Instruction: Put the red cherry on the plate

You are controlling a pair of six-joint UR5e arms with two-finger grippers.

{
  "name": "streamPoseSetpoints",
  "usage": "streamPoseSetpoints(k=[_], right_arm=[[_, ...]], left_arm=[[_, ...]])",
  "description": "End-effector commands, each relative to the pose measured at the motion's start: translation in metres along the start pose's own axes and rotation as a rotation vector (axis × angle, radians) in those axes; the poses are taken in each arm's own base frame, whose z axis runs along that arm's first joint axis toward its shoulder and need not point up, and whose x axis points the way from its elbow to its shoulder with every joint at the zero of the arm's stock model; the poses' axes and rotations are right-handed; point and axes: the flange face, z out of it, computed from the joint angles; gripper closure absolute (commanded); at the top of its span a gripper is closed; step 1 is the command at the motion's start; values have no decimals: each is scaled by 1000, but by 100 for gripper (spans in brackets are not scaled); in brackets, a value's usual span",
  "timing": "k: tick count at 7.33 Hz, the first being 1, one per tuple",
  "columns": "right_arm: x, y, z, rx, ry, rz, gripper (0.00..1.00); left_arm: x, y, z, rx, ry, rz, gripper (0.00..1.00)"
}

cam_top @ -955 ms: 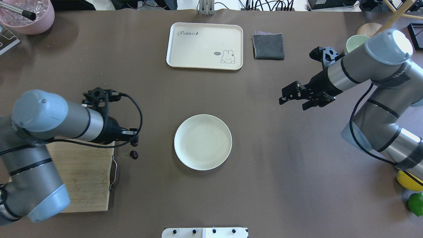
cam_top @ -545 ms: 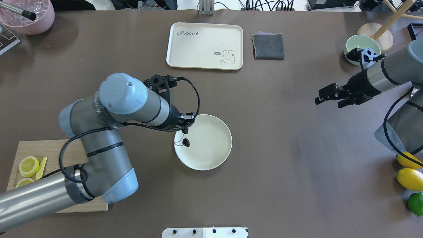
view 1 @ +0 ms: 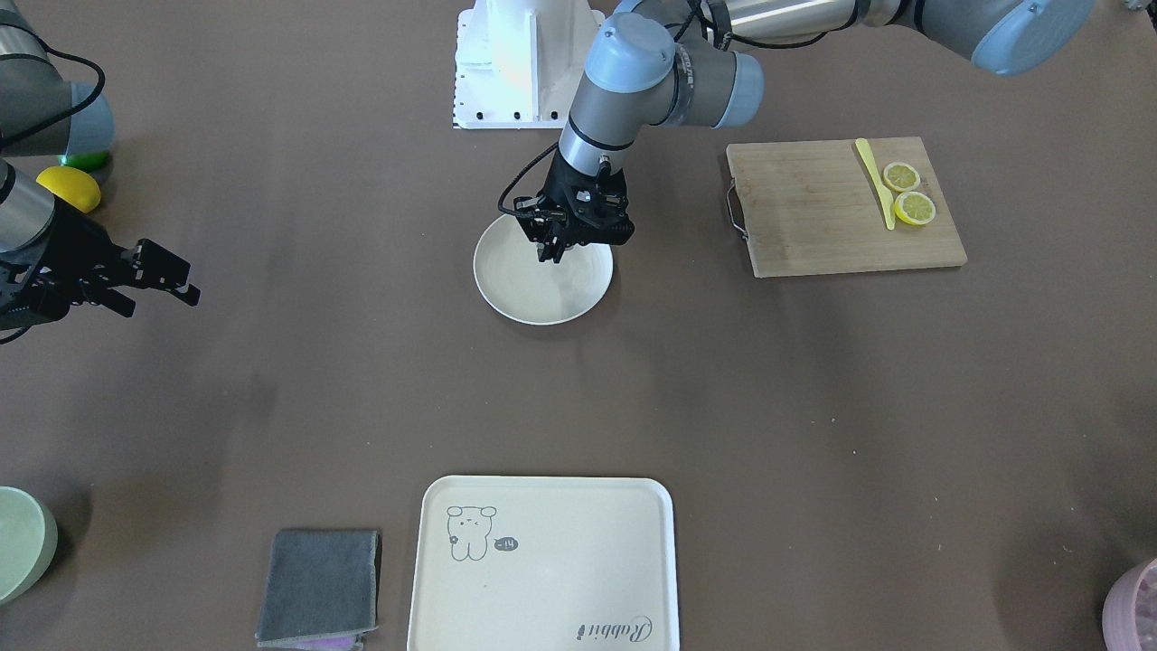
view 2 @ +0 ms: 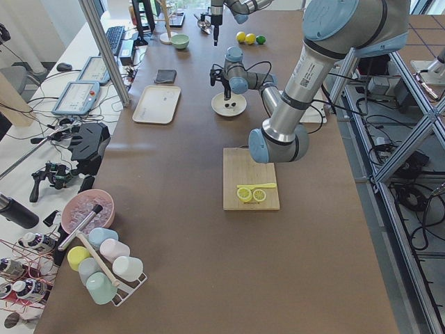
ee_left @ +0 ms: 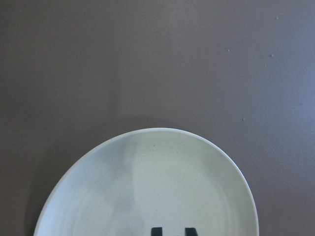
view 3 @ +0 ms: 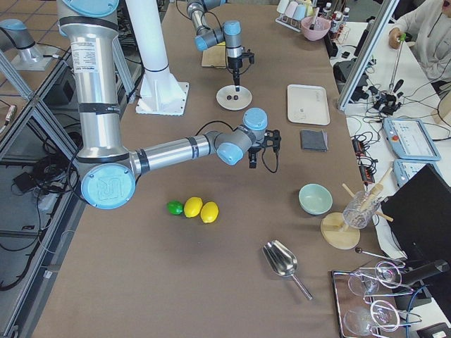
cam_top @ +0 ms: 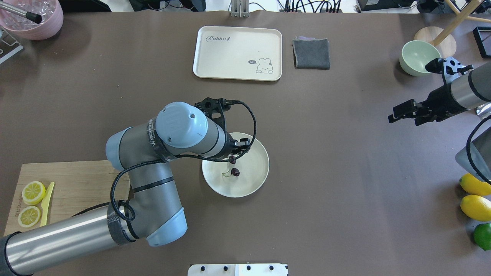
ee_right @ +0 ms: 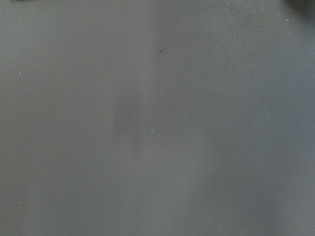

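Observation:
The red cherry (cam_top: 234, 172) is a dark pair on a green stem over the round cream plate (cam_top: 253, 168). Its upper fruit sits at the fingertips of my left gripper (cam_top: 233, 154), which is opening. The lower fruit and the stem rest on or just above the plate's left half. In the left wrist view the two dark fingertips (ee_left: 156, 231) stand a narrow gap apart over the plate (ee_left: 147, 187), and the cherry is hidden. My left gripper (view 1: 551, 256) points straight down. My right gripper (cam_top: 399, 112) is open, far right, with nothing in it.
A wooden cutting board (cam_top: 84, 184) with lemon slices and a yellow knife lies front left. The rabbit tray (cam_top: 238, 53) and a grey cloth (cam_top: 311, 53) are at the back. A pale green bowl (cam_top: 416, 57) stands back right, with lemons (cam_top: 475, 207) and a lime front right.
My left arm carried the cherry from beside the cutting board rightward to over the plate's left half. My right arm drew back toward the right edge.

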Motion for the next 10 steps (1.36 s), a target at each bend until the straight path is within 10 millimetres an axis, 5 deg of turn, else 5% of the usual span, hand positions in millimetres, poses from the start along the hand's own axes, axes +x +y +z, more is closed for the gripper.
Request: streamPoseSetpoints(k=[1, 2, 3, 5, 6, 8, 10], right_arm=[[22, -2, -14, 24, 14, -18, 0], [32, -1, -18, 30, 23, -47, 0], [56, -2, -31, 50, 41, -84, 0], [117, -5, -62, 80, 82, -167, 0], [142, 1, -74, 88, 93, -170, 0], [172, 10, -94, 103, 90, -165, 0], [219, 10, -130, 91, 152, -199, 0]], left_arm=[[-8, -23, -21, 29, -3, -15, 3], [-30, -36, -33, 43, -47, -3, 3], [-81, -42, -63, 9, -114, 109, 3], [-201, -108, -142, -26, -303, 390, 3], [-263, -143, -176, -53, -323, 452, 3], [-420, -199, -252, -141, -272, 557, 3], [-554, -190, -308, -157, -300, 590, 3]])
